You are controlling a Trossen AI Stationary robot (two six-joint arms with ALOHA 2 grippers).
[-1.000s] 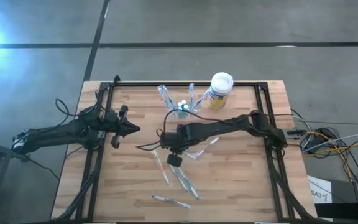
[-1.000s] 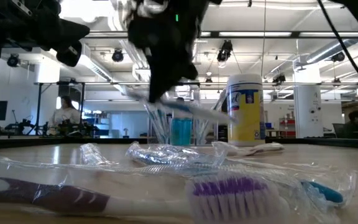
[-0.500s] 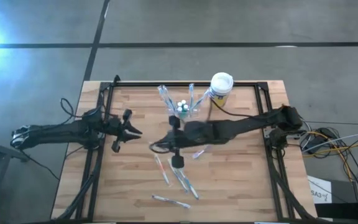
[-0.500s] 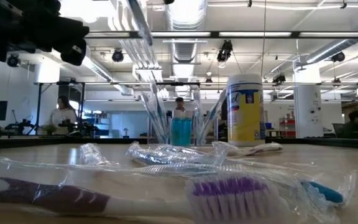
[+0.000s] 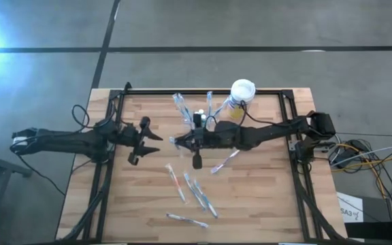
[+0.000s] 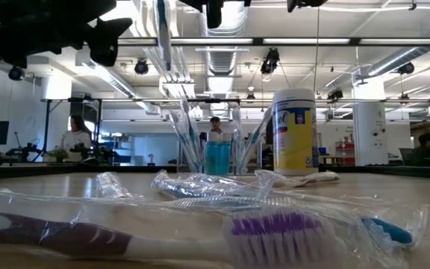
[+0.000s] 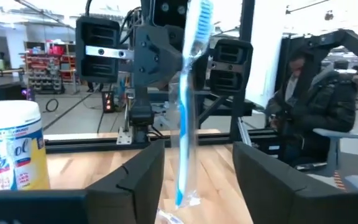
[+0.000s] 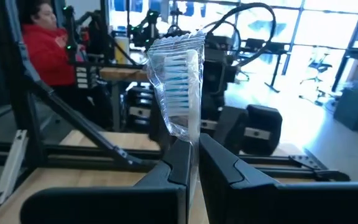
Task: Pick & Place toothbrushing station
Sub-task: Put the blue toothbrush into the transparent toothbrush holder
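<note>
The toothbrushing station [image 5: 200, 121], a see-through holder, stands on the table's far middle with several wrapped brushes upright in it [image 6: 200, 153]. My right gripper [image 5: 178, 141] reaches level toward the table's left, high above the table, and is shut on a wrapped blue toothbrush [image 7: 185, 118]. My left gripper [image 5: 145, 139] faces it from the left, a short way off. It is open, and its fingers [image 7: 148, 177] frame the brush without touching it. My right gripper pinches the wrapped toothbrush just below its bristle head [image 8: 188, 138] between its two fingers [image 8: 178, 163]. The fingers come in level from the table's right and lie across the brush. The brush stands upright, head up, and its handle [image 7: 180, 180] hangs below, clear of the table.
A white-lidded canister with a yellow label [image 5: 241, 95] stands right of the station. Several wrapped toothbrushes lie on the near half [image 5: 197, 193], one with purple bristles nearest [image 6: 275, 228]. Black frame rails [image 5: 111, 170] run along the table's sides. People sit beyond the table [image 8: 42, 43].
My right gripper has risen and gone toward the far edge, tipping from pointing down to level. It has lifted the wrapped toothbrush clear of the table and stood it upright. My left gripper has opened and edged toward the right gripper.
</note>
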